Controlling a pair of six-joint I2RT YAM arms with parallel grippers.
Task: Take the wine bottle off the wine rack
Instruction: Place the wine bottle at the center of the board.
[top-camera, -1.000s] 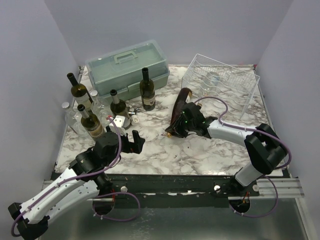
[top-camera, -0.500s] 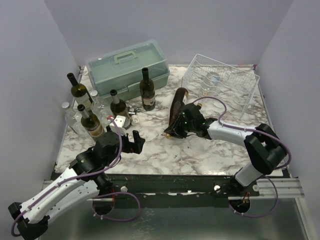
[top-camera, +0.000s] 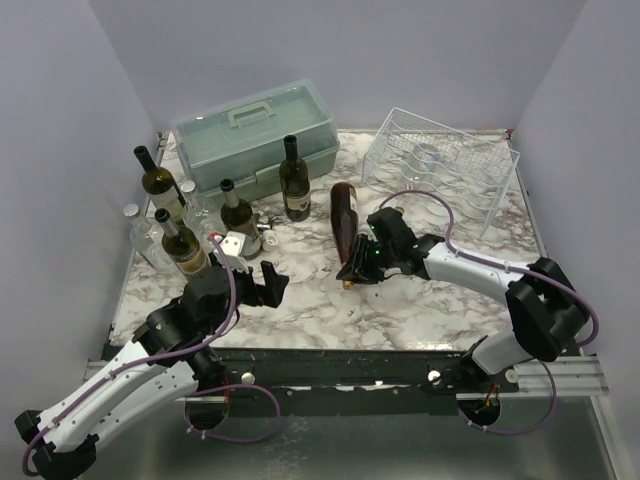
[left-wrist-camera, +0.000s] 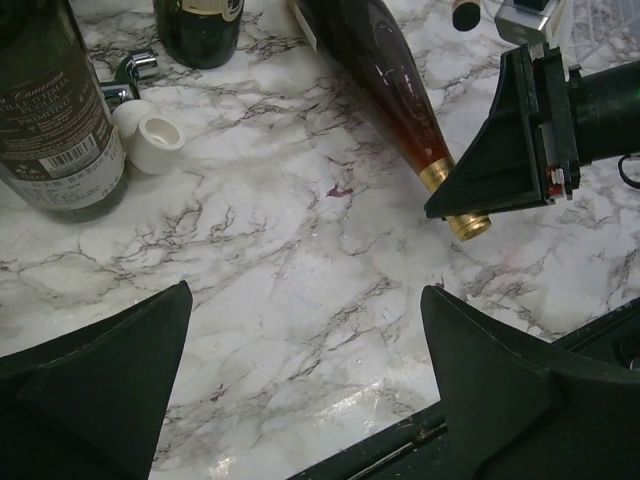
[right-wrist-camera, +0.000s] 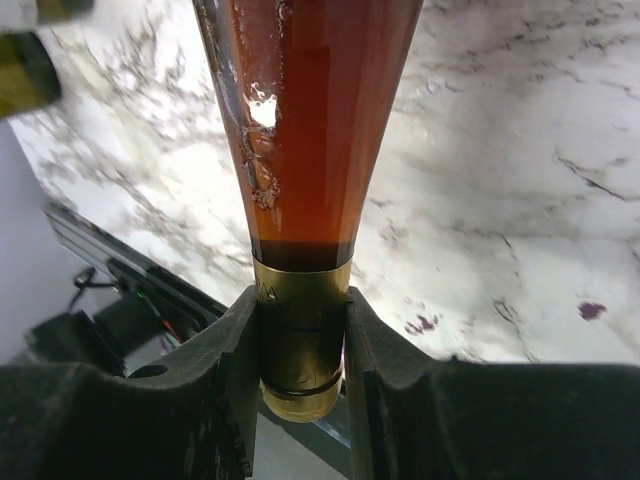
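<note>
The wine bottle (top-camera: 343, 222), dark amber with a gold foil neck, is off the white wire wine rack (top-camera: 445, 165) and hangs tilted over the middle of the table, base toward the back. My right gripper (top-camera: 362, 268) is shut on its gold neck (right-wrist-camera: 300, 330); the pads (right-wrist-camera: 235, 360) press both sides and the cap pokes out below. In the left wrist view the bottle (left-wrist-camera: 375, 70) slants down to the right gripper (left-wrist-camera: 520, 140). My left gripper (top-camera: 268, 283) stands open and holds nothing, well above bare marble (left-wrist-camera: 305, 290).
A grey-green toolbox (top-camera: 255, 135) sits at the back left. Several upright bottles (top-camera: 165, 190) crowd the left side, one more (top-camera: 294, 180) stands before the toolbox. A small white cap (left-wrist-camera: 150, 140) lies by a bottle. The table's front edge (left-wrist-camera: 400, 445) is just below my left gripper.
My right gripper has shifted slightly toward the front edge, and the bottle's base has swung left, away from the rack. The left arm has barely moved.
</note>
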